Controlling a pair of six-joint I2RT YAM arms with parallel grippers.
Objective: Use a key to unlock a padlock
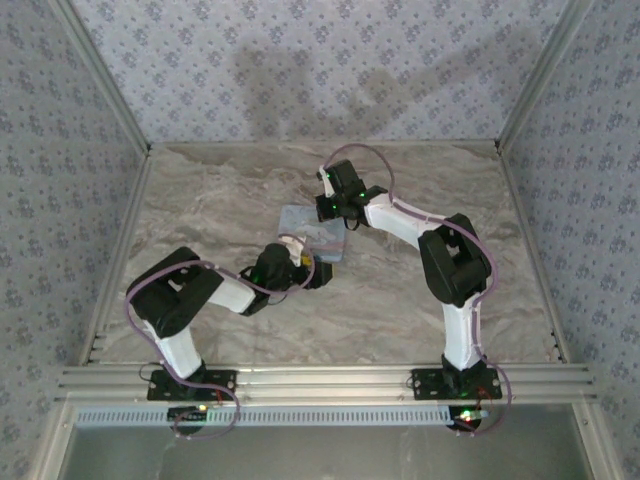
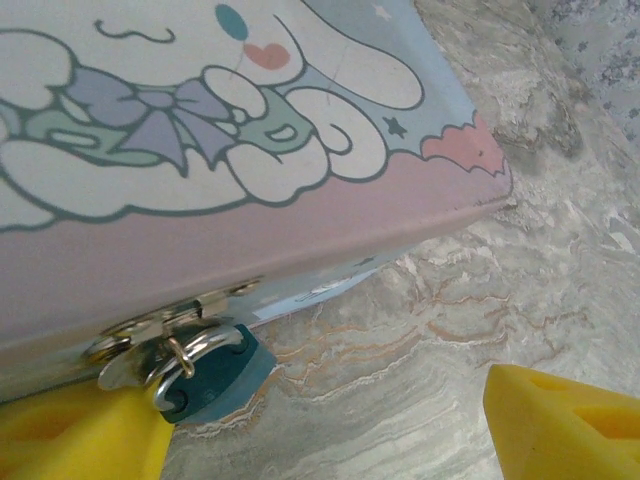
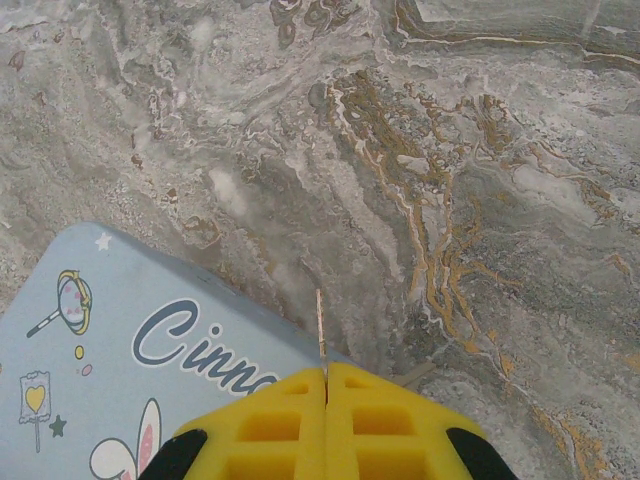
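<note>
On the left of the grey-brown marble-patterned bench, the left arm reaches in toward the middle, and its left jaws stand wide apart with nothing between them. In the left wrist view one yellow finger sits at the lower left and the other at the lower right, with bare bench between.

Just beside the left-hand finger hangs the tiny dark-blue padlock. Its silver shackle is looped through the silver hasp on the near edge of the light-blue rectangular tin with a white cartoon figure. The padlock's body lies tilted, low against the bench. The tin lies flat near the middle of the bench, between the two arms.

To the right, the right arm bends back over the tin's far side. The right jaws are pressed fully together, and a thin metal key, seen edge-on, sticks out from between the yellow fingertips. The key points just past the tin's lettered corner.
</note>
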